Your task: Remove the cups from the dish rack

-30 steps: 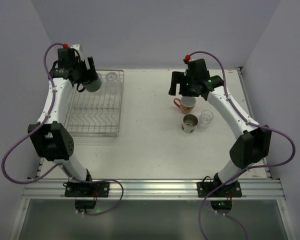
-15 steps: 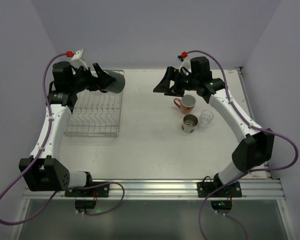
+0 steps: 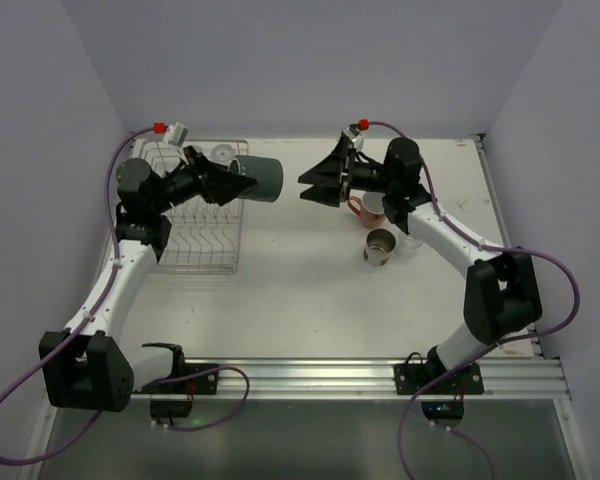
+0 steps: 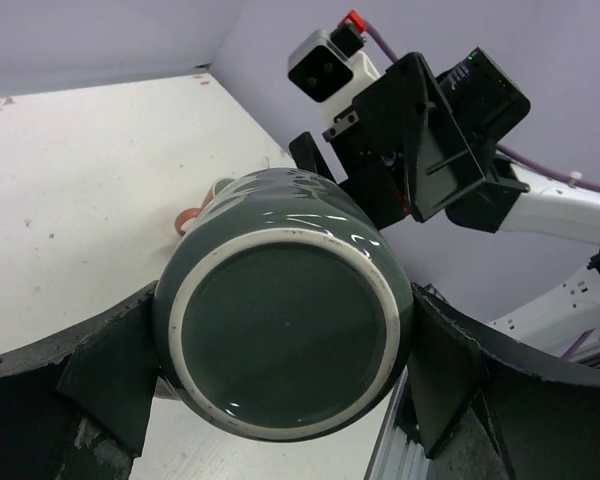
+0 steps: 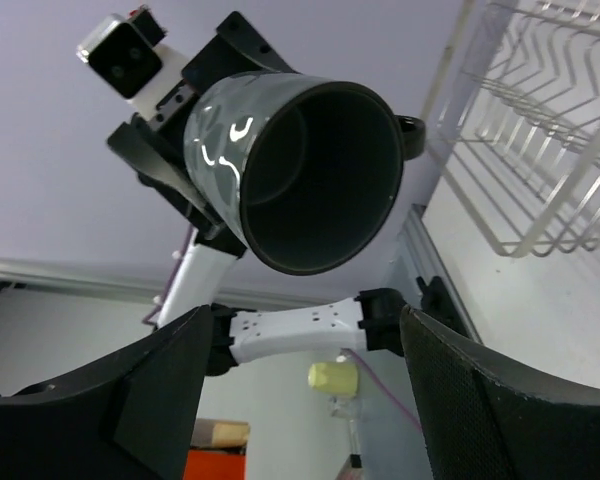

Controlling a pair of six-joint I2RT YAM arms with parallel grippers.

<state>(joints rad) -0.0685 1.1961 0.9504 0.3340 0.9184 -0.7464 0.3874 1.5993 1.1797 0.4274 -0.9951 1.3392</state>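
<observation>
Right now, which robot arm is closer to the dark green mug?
Left. The left gripper is clamped on the dark green mug, holding it sideways in the air. The right gripper is open, facing the mug's mouth with a gap between them.

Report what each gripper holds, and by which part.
Left gripper clamps the dark green mug across its body near the base; right gripper is open, holding nothing.
</observation>
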